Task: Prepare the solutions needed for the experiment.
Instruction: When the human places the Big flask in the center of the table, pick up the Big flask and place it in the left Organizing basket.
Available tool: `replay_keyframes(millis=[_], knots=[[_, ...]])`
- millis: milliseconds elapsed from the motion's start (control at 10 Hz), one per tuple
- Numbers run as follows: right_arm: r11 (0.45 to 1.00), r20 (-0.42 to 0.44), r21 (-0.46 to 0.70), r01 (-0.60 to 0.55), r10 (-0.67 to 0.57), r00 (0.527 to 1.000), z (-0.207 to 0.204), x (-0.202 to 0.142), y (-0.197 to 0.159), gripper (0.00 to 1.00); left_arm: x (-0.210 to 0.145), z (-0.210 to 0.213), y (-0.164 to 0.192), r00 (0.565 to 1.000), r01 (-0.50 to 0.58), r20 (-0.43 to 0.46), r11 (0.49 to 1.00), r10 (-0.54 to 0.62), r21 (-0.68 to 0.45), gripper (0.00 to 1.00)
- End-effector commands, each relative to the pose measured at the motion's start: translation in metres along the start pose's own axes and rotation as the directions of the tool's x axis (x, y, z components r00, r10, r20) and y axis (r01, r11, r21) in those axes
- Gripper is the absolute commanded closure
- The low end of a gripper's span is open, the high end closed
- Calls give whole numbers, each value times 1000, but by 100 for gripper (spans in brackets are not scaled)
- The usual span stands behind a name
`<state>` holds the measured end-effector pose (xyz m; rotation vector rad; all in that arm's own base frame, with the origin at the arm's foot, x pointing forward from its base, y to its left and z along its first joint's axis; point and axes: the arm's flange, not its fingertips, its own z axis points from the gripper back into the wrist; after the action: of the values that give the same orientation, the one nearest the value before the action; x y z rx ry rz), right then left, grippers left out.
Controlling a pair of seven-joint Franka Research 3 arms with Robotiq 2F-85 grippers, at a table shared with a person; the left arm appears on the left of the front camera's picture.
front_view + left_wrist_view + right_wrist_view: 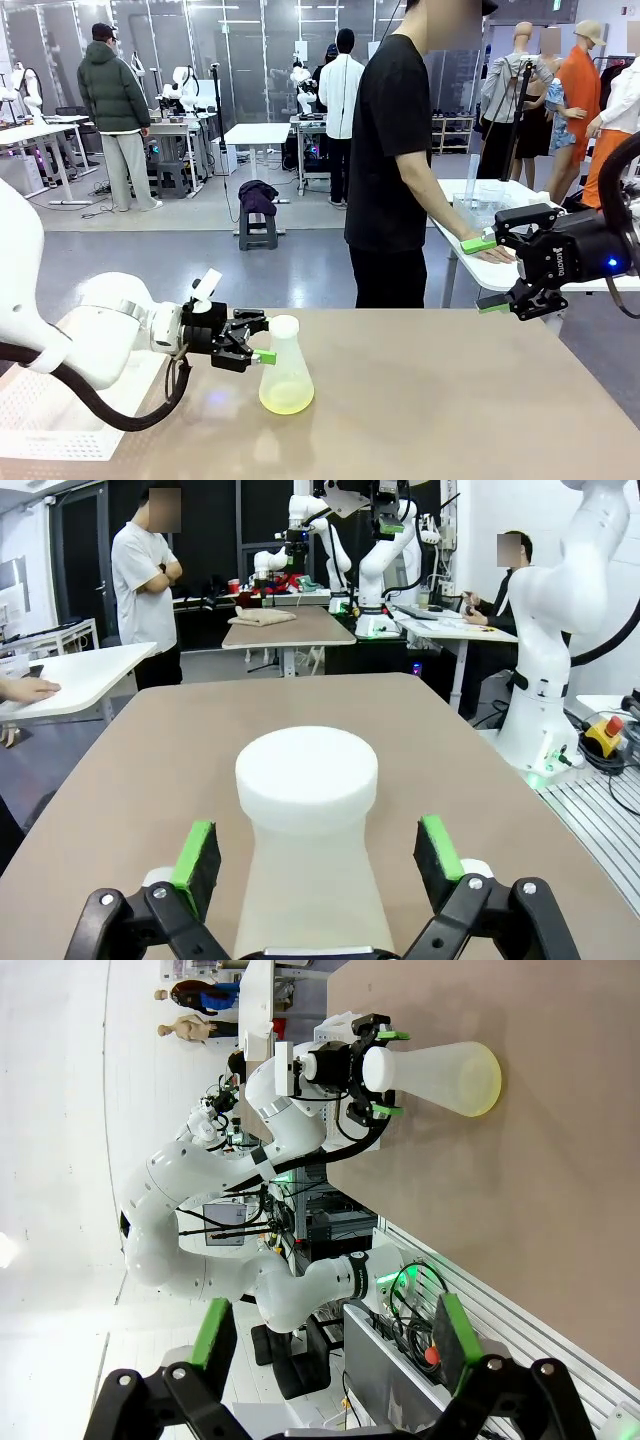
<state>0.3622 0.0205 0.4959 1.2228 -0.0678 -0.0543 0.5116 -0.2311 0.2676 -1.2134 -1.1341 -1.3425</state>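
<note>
I have the left gripper point(262, 337) spread wide around the flask point(285, 368) neck, not touching; next I close it. Right gripper point(487, 274) open, well apart.

Only legible txt: "ROBOTIQ" printed on right gripper point(494, 274) body; nothing else readable.

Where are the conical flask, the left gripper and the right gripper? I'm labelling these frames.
conical flask point(285, 375): front view, on its frosted body above the yellow liquid.
left gripper point(316, 852): left wrist view, midway between its green-padded fingertips, either side of the flask's neck.
right gripper point(486, 275): front view, between its two green pads.
</note>
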Motion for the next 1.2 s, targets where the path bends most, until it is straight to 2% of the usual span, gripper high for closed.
replay_keyframes(millis=[0, 600, 700, 800, 900, 1000, 1100], knots=[[1000, 3, 15, -8, 8, 1000, 0, -1, 1, 0, -2, -14, 11, 999, -17, 44, 1000, 18, -25, 0], [1000, 3, 15, -8, 8, 1000, 0, -1, 1, 0, -7, -37, 22, 995, -36, 90, 999, 39, -40, 0], [1000, 3, 15, -8, 8, 1000, 0, -1, 1, 0, -7, -37, 23, 994, -31, 103, 999, 34, -28, 7], [1000, 3, 15, -8, 8, 1000, 0, -1, 1, 0, -6, -37, 22, 993, -32, 112, 999, 34, -18, 19], [1000, 3, 15, -8, 8, 1000, 0, -1, 1, 0, -6, -37, 22, 994, -40, 103, 999, 41, -17, 26], [1000, 3, 15, -8, 8, 1000, 0, -1, 1, 0, -6, -36, 21, 996, -46, 79, 999, 47, -18, 38], [1000, 3, 15, -8, 8, 1000, 0, -1, 1, 0, -6, -36, 21, 996, -48, 76, 999, 49, -18, 26]])
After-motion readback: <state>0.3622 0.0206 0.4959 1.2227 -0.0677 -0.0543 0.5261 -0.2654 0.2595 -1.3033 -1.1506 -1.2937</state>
